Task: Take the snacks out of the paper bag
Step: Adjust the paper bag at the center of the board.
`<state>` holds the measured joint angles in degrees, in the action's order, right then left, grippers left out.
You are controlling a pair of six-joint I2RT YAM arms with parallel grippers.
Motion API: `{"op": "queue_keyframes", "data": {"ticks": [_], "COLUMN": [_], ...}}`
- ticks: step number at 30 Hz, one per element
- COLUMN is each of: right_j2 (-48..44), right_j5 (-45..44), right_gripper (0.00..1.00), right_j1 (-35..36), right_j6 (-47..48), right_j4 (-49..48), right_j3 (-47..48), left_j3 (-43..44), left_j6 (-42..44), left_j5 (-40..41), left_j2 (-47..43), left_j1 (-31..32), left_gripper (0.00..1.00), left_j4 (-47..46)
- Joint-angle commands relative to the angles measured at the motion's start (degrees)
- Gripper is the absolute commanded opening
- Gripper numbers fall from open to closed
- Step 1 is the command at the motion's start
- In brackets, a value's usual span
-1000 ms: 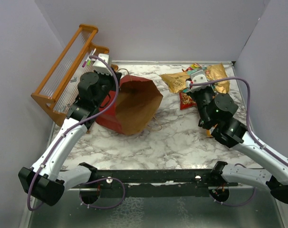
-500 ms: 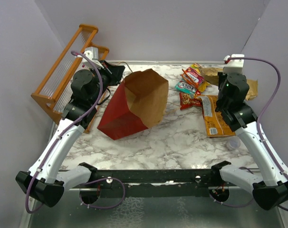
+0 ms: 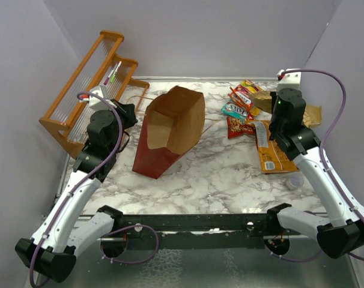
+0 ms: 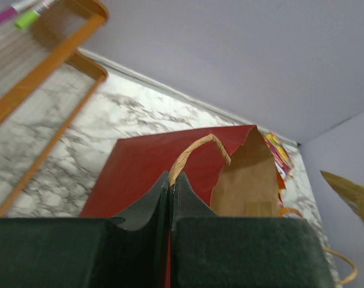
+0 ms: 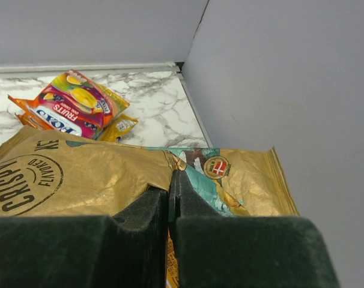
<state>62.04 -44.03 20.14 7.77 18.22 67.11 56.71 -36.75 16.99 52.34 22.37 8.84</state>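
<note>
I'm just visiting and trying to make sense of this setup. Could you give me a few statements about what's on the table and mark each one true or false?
1. The left gripper pinches the looped handle of the tall red paper bag. True.
2. The pink and green markers lie among the snacks. False: the markers rest on the orange wooden slatted rack.
3. The small crinkly snack packets lie on the marble table, to the right of the bag. True.
4. The right gripper is wide open above the red bag. False: its fingers are together, right by a gold crinkly packet.
</note>
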Motion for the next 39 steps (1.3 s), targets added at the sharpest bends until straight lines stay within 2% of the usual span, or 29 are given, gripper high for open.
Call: {"op": "queue_keyframes", "data": {"ticks": [1,5,12,16,18,20,22,24,26,30,32,35,39], "right_j2": [1.57,0.50,1.26,5.87,7.90,10.90,13.78,15.26,15.29,12.75,11.03,9.80,7.33], "right_j5": [-3.34,-9.68,-8.29,-11.78,-11.37,-6.49,-0.92,1.61,4.40,14.36,21.96,29.70,36.18], "right_gripper": [0.01,0.02,0.01,0.02,0.02,0.01,0.01,0.01,0.01,0.05,0.09,0.11,0.13], "right_j1": [-0.37,-0.62,-10.87,-12.32,-12.32,-12.32,-12.24,-12.14,-12.07,-11.97,-12.01,-11.97,-11.97], "right_j6": [-1.88,-2.43,-9.01,-14.80,-16.33,-26.33,-33.64,-37.01,-37.24,-35.79,-34.69,-38.20,-41.30], "right_j4": [1.84,3.08,5.98,7.58,5.83,11.90,16.74,17.93,16.59,10.39,7.53,5.43,0.24], "right_j3": [3.53,-0.75,-5.13,-7.91,-11.30,-11.92,-11.40,-12.18,-13.77,-18.27,-20.84,-23.96,-28.93], "left_j3": [-2.01,-4.31,-6.93,-8.03,-9.30,-10.22,-10.14,-10.11,-10.25,-10.76,-11.06,-12.10,-13.19], "left_j6": [6.33,9.27,14.52,17.09,17.82,18.00,18.84,19.17,19.78,20.15,20.08,20.00,19.72], "left_j5": [9.80,11.71,17.24,18.35,18.66,18.78,19.02,20.04,20.16,21.02,21.15,20.71,20.20], "left_j2": [-4.30,-5.73,-7.41,-9.16,-10.45,-11.47,-12.01,-12.42,-12.81,-13.76,-14.56,-15.74,-17.44], "left_j1": [-0.37,-0.39,2.25,3.92,4.40,4.69,5.23,5.68,5.92,5.82,5.84,5.38,4.73], "left_gripper": [0.00,0.06,0.22,0.29,0.40,0.50,0.54,0.57,0.59,0.69,0.70,0.71,0.72], "left_j4": [1.37,1.43,-0.66,-1.96,-2.70,-2.92,-2.29,-1.83,-1.95,-2.29,-2.61,-3.63,-4.52]}}
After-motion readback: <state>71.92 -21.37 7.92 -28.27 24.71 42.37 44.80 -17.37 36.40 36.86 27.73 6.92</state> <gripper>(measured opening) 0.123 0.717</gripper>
